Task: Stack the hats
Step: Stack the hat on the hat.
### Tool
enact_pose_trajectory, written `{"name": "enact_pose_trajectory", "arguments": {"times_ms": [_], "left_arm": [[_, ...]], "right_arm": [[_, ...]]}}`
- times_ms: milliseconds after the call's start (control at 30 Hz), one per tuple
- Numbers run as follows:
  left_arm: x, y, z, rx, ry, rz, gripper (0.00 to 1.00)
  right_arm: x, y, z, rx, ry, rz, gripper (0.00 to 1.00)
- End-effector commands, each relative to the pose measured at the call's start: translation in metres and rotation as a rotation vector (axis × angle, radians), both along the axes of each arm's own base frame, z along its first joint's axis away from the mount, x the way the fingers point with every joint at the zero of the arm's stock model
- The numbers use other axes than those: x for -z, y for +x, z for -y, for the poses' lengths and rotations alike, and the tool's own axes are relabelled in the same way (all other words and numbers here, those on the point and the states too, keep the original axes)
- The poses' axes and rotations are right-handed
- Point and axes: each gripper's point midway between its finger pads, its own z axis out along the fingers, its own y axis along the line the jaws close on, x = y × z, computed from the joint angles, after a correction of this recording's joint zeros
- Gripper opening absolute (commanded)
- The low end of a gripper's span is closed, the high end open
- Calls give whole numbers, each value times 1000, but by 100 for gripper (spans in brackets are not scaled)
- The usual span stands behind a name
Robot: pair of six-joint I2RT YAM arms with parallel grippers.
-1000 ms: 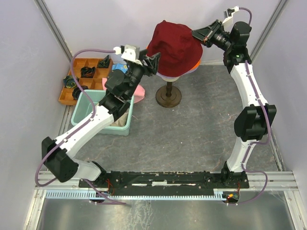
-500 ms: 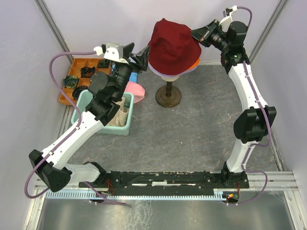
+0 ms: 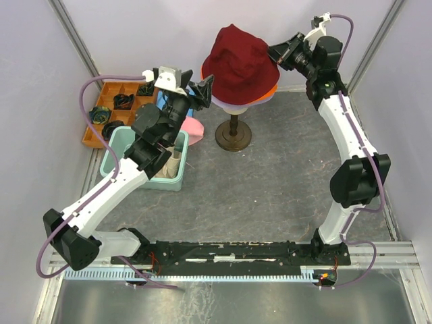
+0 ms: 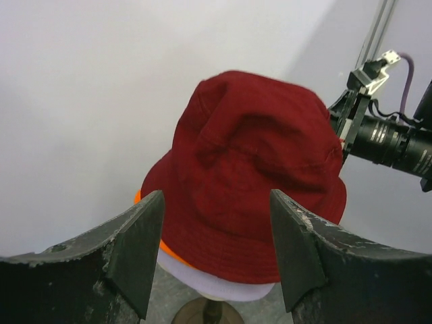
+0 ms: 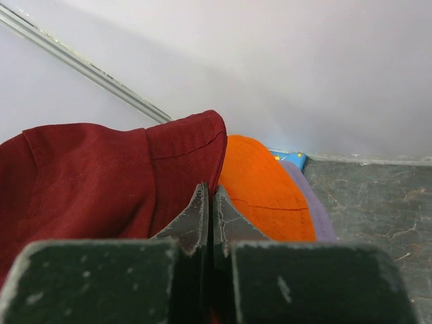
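The right gripper (image 3: 272,52) clamped the dark red hat (image 3: 236,61) by its brim, the left gripper (image 3: 204,92) spread apart just left.

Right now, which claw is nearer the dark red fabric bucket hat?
Right. The right claw is shut on the dark red fabric bucket hat, pinching the brim at its right edge. The left claw is open, facing the hat's left side, apart from it.

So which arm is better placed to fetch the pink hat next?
Likely left. The left pincer is open, close to the pink hat; the right pincer is shut on the dark red hat, farther away.
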Motion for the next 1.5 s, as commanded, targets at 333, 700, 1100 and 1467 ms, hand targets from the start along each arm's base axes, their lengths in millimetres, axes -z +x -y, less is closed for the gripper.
{"name": "enact_pose_trajectory", "arguments": {"times_ms": [333,700,1100,1467], "left_arm": [[74,42,-36,-148,-107,-222,73],[92,91,-33,-73,-205,-330,84],[63,70,-54,101,-302,-349,99],[40,58,-45,473,-501,-481,93]], "right_arm": [[163,-44,-12,-73,-143,-504,0],[159,-52,-11,-60,-135,-504,0],[150,-43,-13,-64,-141,-490,0],[136,-42,-13,-65,-146,-469,0]]}}
